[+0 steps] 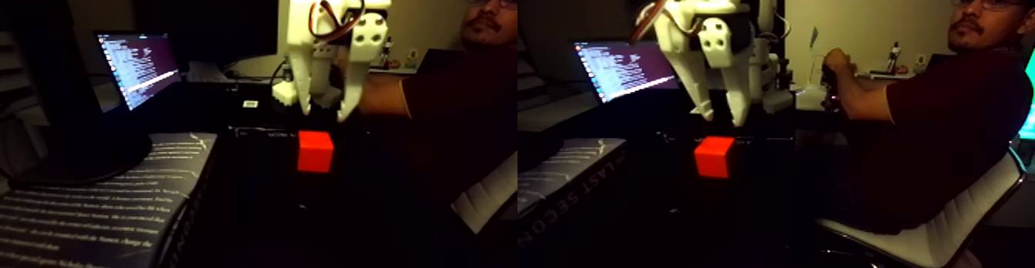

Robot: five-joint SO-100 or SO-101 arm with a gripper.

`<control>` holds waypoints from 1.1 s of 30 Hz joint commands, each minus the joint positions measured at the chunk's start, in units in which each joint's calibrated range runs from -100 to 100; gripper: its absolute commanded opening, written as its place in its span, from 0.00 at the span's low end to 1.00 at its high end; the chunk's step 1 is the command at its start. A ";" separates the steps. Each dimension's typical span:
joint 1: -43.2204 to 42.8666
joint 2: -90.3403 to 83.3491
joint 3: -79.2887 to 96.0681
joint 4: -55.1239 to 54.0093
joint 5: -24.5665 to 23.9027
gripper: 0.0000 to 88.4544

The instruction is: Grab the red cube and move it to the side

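Hovering above the red cube with fingers spread

Looking across the dark table (pixel 254 209) in the fixed view, which holds two nearly equal pictures side by side, we meet first a large book (pixel 92 202) with pale lines of print on its dark cover, lying at about eight o'clock from the cube in the left half. Its edge shows again low in the right half.

Next we come to the red cube (pixel 315 151), sitting flat on the table near the middle of the left half and apart from everything else. Directly above it, at twelve o'clock, hangs our white gripper (pixel 325 111), pointing down. Its two fingers stand apart, with a clear dark gap between the tips, and they clamp nothing. The tips sit just above the cube's top face without touching it.

Farther back, at about ten o'clock from the cube, a laptop (pixel 139 67) glows with lines of text on its screen. Behind it a dark monitor (pixel 208 21) stands against the wall.

At two to three o'clock a person (pixel 947 117) in a dark red shirt sits on a white chair (pixel 947 225), one hand (pixel 835 61) raised at the far table edge.
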 commanded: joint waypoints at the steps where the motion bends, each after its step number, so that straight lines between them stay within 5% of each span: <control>1: 0.39 -0.10 -1.79 0.49 0.28 0.30; 10: 1.72 0.49 -0.43 0.07 3.67 0.45; 33: 6.64 11.33 0.48 -13.19 3.94 0.45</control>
